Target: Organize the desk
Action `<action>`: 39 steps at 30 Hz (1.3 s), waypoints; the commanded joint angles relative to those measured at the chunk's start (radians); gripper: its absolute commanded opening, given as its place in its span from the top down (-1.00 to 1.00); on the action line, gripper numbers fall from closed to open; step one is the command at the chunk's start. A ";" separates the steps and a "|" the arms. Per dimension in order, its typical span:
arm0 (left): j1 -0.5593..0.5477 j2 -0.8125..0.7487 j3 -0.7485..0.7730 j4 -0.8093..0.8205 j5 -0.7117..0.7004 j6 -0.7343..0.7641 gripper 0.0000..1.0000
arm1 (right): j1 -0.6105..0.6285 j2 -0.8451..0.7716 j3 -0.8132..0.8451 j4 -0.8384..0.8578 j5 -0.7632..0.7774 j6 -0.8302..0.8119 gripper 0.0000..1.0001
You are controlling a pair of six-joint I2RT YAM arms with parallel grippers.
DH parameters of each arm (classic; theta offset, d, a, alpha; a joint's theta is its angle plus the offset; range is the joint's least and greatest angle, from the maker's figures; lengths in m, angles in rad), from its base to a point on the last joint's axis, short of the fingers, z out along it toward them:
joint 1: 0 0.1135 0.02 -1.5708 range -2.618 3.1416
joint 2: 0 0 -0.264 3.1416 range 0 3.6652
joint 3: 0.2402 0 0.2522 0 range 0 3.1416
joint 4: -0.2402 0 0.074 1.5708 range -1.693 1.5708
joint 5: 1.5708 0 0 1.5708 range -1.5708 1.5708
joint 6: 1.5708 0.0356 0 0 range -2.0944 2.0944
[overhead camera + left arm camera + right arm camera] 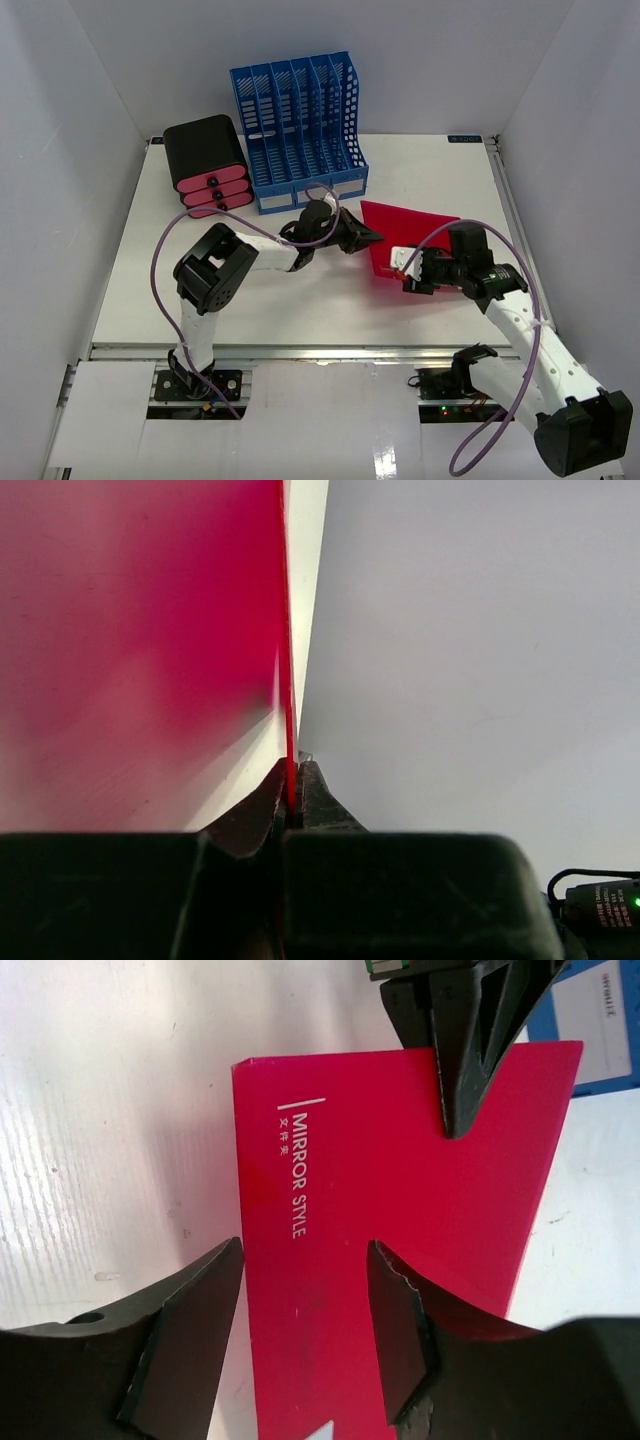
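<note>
Left gripper [375,237] is pinching the thin edge of a red folder [420,225], its jaws pressed together on the sheet, as its wrist view shows. The right gripper [405,265] is standing with its jaws spread at the folder's near end, one finger against the red face and the other beyond its edge, clamping nothing. The desk [150,290] is lying under both arms with its long axis running left to right; it is flat, white and rectangular, with a silver rail [300,350] along its near edge. In the right wrist view the folder is showing white print reading "MIRROR STYLE" beside small characters too fine to read. A blue file rack [300,120] and a black-and-pink box [205,165] are standing at the far left.
</note>
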 commanded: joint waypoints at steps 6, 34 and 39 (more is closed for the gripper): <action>-0.037 -0.053 0.213 -0.037 0.036 0.016 1.00 | 0.001 -0.072 0.086 -0.102 -0.073 0.020 -0.44; -0.004 0.139 0.809 -0.390 0.002 0.009 1.00 | 0.043 -0.088 -0.029 0.638 0.566 -0.010 -0.80; 0.005 0.116 0.788 -0.393 0.002 0.017 1.00 | 0.044 -0.081 -0.065 0.694 0.588 -0.029 -0.90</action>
